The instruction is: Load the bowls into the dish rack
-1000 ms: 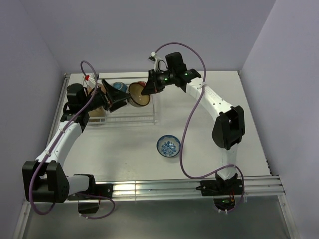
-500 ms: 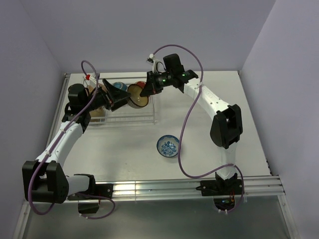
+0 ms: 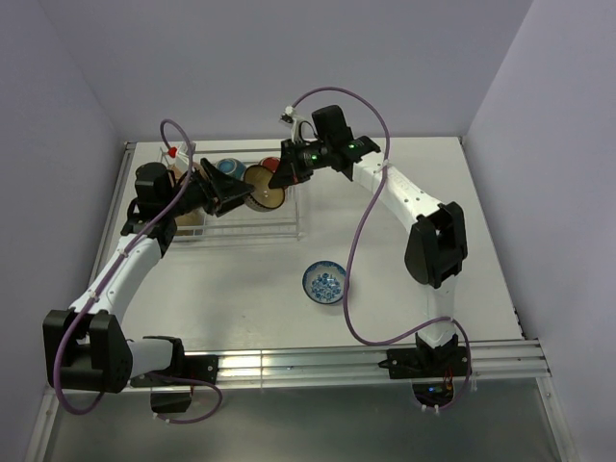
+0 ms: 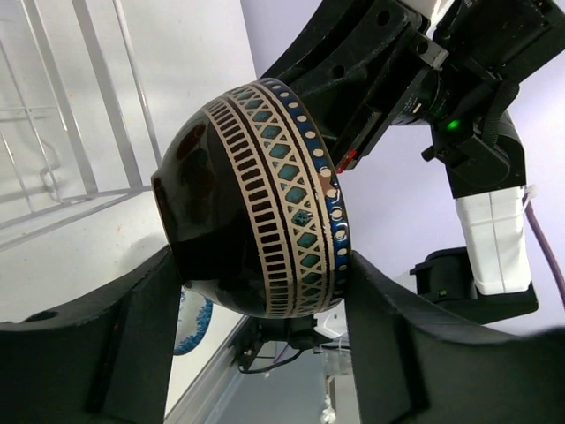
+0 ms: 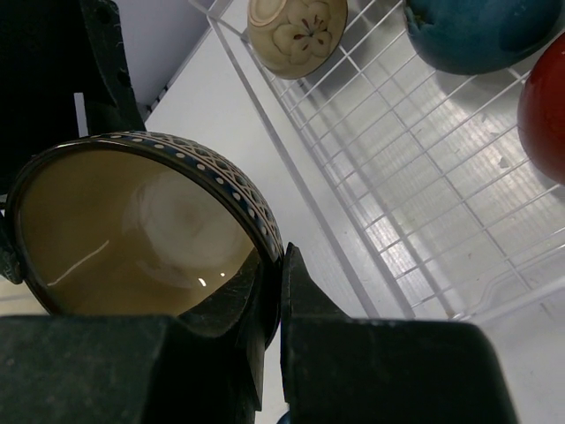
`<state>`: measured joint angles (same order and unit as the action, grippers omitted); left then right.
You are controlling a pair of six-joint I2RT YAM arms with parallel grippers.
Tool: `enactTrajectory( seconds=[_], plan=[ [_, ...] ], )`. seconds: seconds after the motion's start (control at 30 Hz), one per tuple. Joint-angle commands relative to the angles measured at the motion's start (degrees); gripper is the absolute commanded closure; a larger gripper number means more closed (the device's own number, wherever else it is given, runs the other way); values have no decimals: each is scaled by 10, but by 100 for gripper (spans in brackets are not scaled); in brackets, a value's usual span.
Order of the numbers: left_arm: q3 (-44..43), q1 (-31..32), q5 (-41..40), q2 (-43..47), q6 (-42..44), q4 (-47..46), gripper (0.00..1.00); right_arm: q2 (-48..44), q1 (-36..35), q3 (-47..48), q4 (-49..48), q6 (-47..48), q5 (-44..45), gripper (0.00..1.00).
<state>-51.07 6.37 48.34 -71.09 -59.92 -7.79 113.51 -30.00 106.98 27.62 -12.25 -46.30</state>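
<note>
A bowl [image 3: 264, 189], tan inside and dark outside with a cream and blue patterned band, hangs on its side above the white wire dish rack [image 3: 252, 229]. My right gripper [image 3: 283, 175] is shut on its rim [image 5: 265, 231], one finger inside and one outside. My left gripper [image 3: 229, 192] has a finger on each side of the same bowl [image 4: 256, 194], one touching its base and one its rim. A blue-and-white bowl [image 3: 325, 282] sits upright on the table, in front of the rack.
In the rack, the right wrist view shows a cream flowered bowl [image 5: 296, 31], a blue bowl [image 5: 481, 31] and a red bowl [image 5: 546, 106], all on their sides. A tan bowl [image 3: 183, 204] sits at the rack's left end. Walls stand behind and to the left.
My right gripper has carried the patterned bowl a little left and down, in between the left gripper's fingers. The left gripper has moved slightly toward it.
</note>
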Motion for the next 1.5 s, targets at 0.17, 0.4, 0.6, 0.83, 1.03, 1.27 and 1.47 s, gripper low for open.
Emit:
enactTrajectory(
  seconds=[0.17, 0.4, 0.6, 0.83, 1.03, 1.27, 1.47],
  plan=[
    [-32, 1, -18, 0, 30, 9, 100, 14, -16, 54, 4, -1, 17, 97],
    [-61, -29, -40, -12, 62, 64, 100, 16, -15, 62, 12, -10, 39, 70],
    [-60, -55, -41, -26, 77, 76, 100, 11, -4, 67, 16, -22, 49, 51],
    [-110, -84, -86, -43, 164, 189, 100, -22, 20, 19, 9, -30, 62, 42],
    [-182, -84, -180, -51, 252, 291, 100, -55, 29, -37, 17, -28, 110, 40],
    [-241, -83, -321, -56, 336, 367, 100, -88, 35, -92, 9, -44, 196, 13],
    [-263, -72, -383, -68, 379, 398, 100, -75, 35, -94, 5, -66, 183, 6]
  ],
)
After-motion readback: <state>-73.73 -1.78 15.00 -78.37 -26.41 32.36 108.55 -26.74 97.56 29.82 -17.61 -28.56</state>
